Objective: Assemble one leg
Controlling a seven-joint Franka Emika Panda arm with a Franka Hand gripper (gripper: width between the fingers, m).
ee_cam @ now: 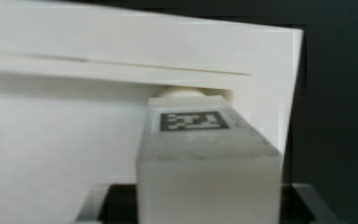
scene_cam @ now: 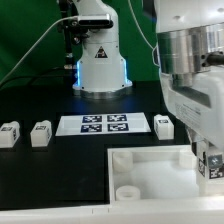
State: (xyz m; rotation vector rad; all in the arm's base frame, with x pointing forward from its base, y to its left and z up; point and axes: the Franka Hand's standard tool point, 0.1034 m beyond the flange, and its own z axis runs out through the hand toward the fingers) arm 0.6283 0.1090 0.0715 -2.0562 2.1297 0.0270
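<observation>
My gripper [scene_cam: 208, 160] is at the exterior view's right, over the right edge of the large white square piece [scene_cam: 150, 168]. It is shut on a leg [scene_cam: 213, 169], a small white block with a black-and-white tag. In the wrist view the held leg [ee_cam: 197, 150] fills the middle between my dark fingers [ee_cam: 126, 200]. Its rounded tip [ee_cam: 186, 94] is against the white square piece [ee_cam: 105, 45]; I cannot tell how deep it sits. Three more legs lie on the table: two at the left [scene_cam: 10, 134] [scene_cam: 41, 133] and one right of the marker board [scene_cam: 164, 125].
The marker board [scene_cam: 105, 124] lies flat at the table's middle. The robot base [scene_cam: 99, 65] stands behind it with cables to its left. A round corner socket [scene_cam: 128, 192] shows on the square piece near the front edge.
</observation>
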